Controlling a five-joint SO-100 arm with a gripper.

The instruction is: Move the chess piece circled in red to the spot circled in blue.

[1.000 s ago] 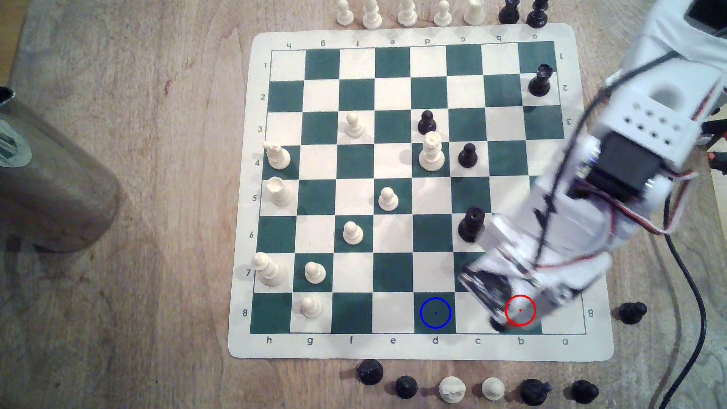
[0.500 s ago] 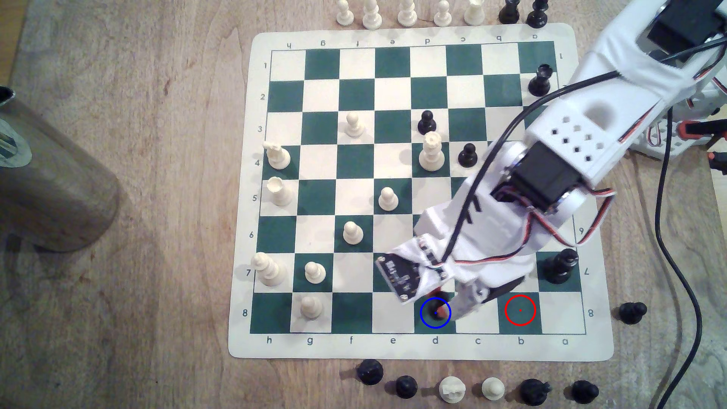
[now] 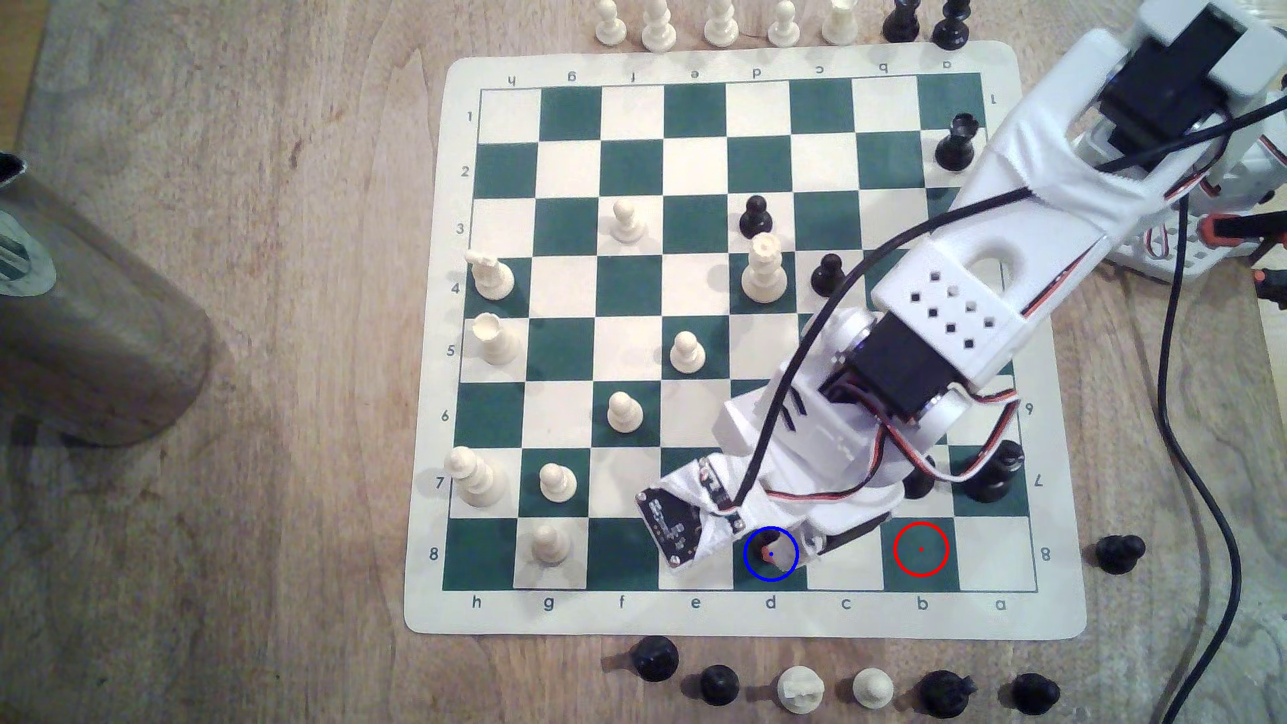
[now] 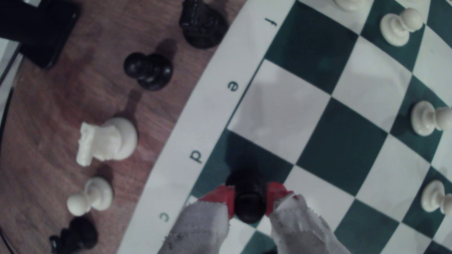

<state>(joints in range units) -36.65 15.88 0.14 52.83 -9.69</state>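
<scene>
In the wrist view the chess piece circled in red, a small black pawn (image 4: 247, 182), sits between two red-tipped, white-wrapped fingers (image 4: 221, 199), and my gripper (image 4: 250, 198) is shut on it. Its base is over the dark green d-file square at the board's edge. In the exterior view my gripper (image 3: 773, 553) sits inside the blue ring of the spot circled in blue (image 3: 766, 573) and covers most of the pawn. The red ring (image 3: 921, 549) marks a bare green square two files toward the exterior view's right.
A tall black piece (image 3: 992, 477) stands close behind the arm on the board's right edge. A white pawn (image 3: 550, 543) stands three files left of the blue ring. Captured pieces (image 3: 801, 689) line the table in front. A metal cylinder (image 3: 90, 334) stands far left.
The arm swung from the red-ringed square toward the exterior view's left with the pawn in its grip, reached the blue ring, then stretched a little further over it.
</scene>
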